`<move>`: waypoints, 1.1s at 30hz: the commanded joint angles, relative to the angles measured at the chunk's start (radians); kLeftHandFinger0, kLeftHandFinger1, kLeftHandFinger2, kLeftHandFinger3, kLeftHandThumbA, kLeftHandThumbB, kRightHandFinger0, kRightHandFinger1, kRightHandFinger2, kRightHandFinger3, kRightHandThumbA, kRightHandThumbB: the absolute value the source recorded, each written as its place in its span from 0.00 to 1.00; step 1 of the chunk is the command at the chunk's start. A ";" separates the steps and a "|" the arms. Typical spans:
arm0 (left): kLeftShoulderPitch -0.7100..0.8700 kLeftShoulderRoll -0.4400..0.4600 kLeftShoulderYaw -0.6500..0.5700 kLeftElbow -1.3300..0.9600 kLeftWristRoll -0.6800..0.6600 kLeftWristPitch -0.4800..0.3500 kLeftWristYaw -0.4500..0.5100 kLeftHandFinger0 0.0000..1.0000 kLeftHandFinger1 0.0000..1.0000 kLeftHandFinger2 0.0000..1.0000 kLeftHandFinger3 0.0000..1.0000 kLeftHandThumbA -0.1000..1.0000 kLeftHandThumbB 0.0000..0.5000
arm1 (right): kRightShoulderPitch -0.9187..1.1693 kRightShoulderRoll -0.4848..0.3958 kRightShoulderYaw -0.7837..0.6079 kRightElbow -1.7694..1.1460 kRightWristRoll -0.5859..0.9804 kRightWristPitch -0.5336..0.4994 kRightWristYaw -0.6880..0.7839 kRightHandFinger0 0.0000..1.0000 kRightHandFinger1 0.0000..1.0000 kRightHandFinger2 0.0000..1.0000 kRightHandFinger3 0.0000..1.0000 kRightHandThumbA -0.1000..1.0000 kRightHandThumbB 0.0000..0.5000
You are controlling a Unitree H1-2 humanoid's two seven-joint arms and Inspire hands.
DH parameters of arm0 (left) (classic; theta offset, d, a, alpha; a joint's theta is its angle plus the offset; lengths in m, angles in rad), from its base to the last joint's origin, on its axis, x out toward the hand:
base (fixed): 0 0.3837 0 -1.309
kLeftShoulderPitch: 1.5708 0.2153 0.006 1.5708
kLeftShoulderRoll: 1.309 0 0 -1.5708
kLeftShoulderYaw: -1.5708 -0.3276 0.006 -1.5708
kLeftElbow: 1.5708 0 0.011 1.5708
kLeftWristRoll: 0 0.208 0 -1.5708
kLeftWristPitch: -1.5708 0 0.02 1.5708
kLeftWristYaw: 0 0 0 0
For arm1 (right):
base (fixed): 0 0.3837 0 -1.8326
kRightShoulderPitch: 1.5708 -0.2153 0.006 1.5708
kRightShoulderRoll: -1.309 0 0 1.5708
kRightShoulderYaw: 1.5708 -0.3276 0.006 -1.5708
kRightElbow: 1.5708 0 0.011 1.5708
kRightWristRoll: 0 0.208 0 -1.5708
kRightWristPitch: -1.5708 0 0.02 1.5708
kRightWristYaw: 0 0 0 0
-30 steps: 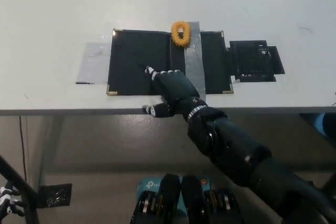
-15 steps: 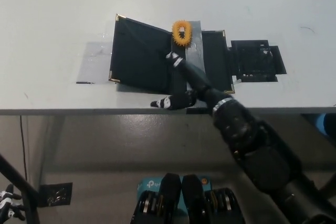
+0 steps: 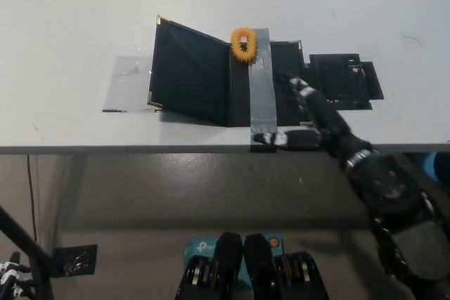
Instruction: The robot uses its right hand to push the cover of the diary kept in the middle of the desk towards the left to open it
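Note:
The black diary [image 3: 190, 75] with gold corners lies open in the middle of the white desk [image 3: 70, 19]. Its left cover stands tilted up off the desk, and its right half [image 3: 288, 79] lies flat. A grey tape strip [image 3: 260, 82] crosses the diary beside the spine. My black right hand [image 3: 315, 123] is open over the desk's front edge, at the diary's lower right corner, with its fingers [image 3: 299, 89] spread and off the left cover. A bit of my white left hand [image 3: 10, 273] shows at the bottom left corner, below the desk.
An orange spiky ring [image 3: 242, 43] sits at the top of the spine. A black patch [image 3: 344, 79] lies right of the diary. A clear tape patch [image 3: 126, 82] lies on the desk left of the cover.
My right hand has pulled off the left cover and swung right to the diary's lower right corner. The cover, flat under the hand a second ago, has lifted off the desk.

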 commanded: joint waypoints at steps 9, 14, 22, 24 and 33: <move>0.041 0.028 0.036 -0.022 -0.016 -0.051 -0.012 0.40 0.42 0.21 0.33 0.63 1.00 | 0.381 0.088 -0.579 -0.490 0.430 0.007 -0.146 0.70 0.77 0.77 0.86 1.00 0.28; 0.046 0.025 0.040 -0.028 -0.013 -0.042 -0.007 0.36 0.40 0.19 0.31 0.63 1.00 | 0.465 0.128 -0.672 -0.373 0.411 -0.109 -0.108 0.58 0.64 0.66 0.76 1.00 0.26; 0.045 0.032 0.039 -0.003 -0.009 -0.053 -0.016 0.39 0.43 0.20 0.33 0.63 1.00 | 0.530 0.146 -0.723 -0.250 0.318 -0.206 -0.103 0.48 0.54 0.55 0.62 1.00 0.45; 0.046 0.032 0.039 -0.007 -0.012 -0.050 -0.016 0.39 0.43 0.20 0.33 0.62 1.00 | 0.532 0.149 -0.720 -0.241 0.314 -0.218 -0.105 0.45 0.52 0.54 0.61 1.00 0.43; 0.054 0.025 0.036 0.002 -0.008 -0.056 -0.012 0.40 0.42 0.20 0.32 0.64 1.00 | 0.592 0.160 -0.628 -0.090 0.175 -0.360 -0.119 0.37 0.44 0.47 0.52 1.00 0.54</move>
